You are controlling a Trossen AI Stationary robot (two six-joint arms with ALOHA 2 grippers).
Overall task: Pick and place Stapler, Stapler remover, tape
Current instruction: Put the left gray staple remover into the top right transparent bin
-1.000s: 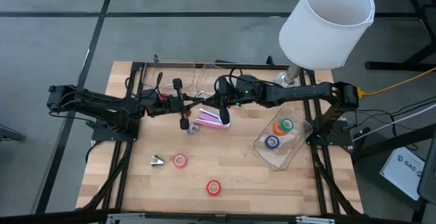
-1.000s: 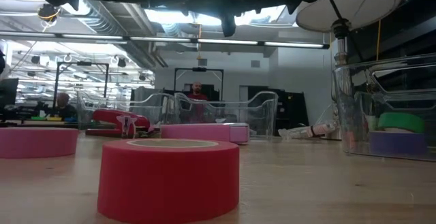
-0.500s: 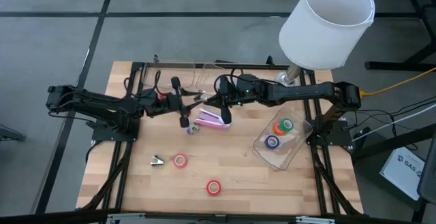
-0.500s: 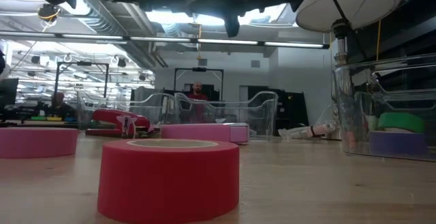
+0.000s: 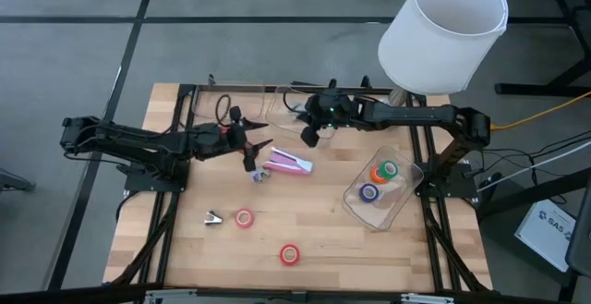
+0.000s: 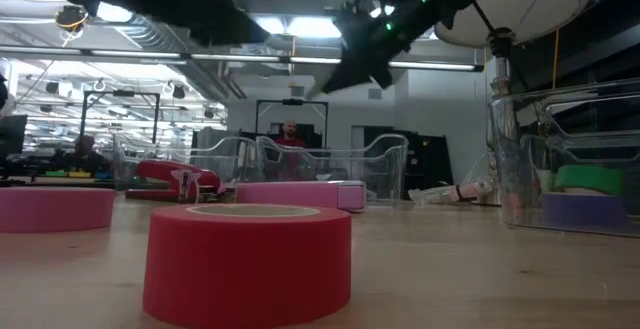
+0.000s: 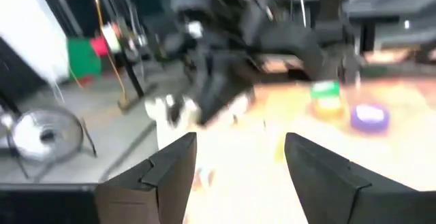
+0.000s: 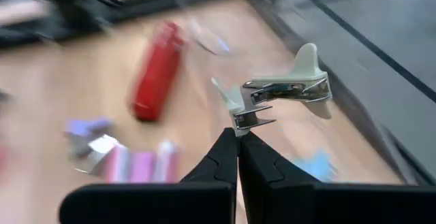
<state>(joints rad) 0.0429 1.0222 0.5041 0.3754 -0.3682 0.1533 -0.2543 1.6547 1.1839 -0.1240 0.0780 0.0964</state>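
- The small silvery claw-shaped staple remover (image 8: 283,91) hangs pinched by one wing between the right gripper's (image 8: 238,141) closed fingers, above the surface; in the high view this gripper (image 5: 311,135) sits in the upper middle of the frame, so I judge the remover is being carried toward a container.
- The pink-and-purple flat stapler (image 5: 287,164) lies on the pale wooden surface (image 5: 323,239) at frame centre, just below that gripper, not yet picked.
- A second silvery remover (image 5: 213,218) and a pink tape ring (image 5: 244,217) lie lower left; a red tape ring (image 5: 290,254) sits lower centre, all loose.
- Green, orange and blue-purple tape rolls (image 5: 379,177) already rest in the clear plastic bin (image 5: 400,206) at right.
- The left gripper (image 5: 251,149), left of centre beside the stapler, has its fingers (image 7: 167,173) spread wide and empty, drawing back from the right gripper.
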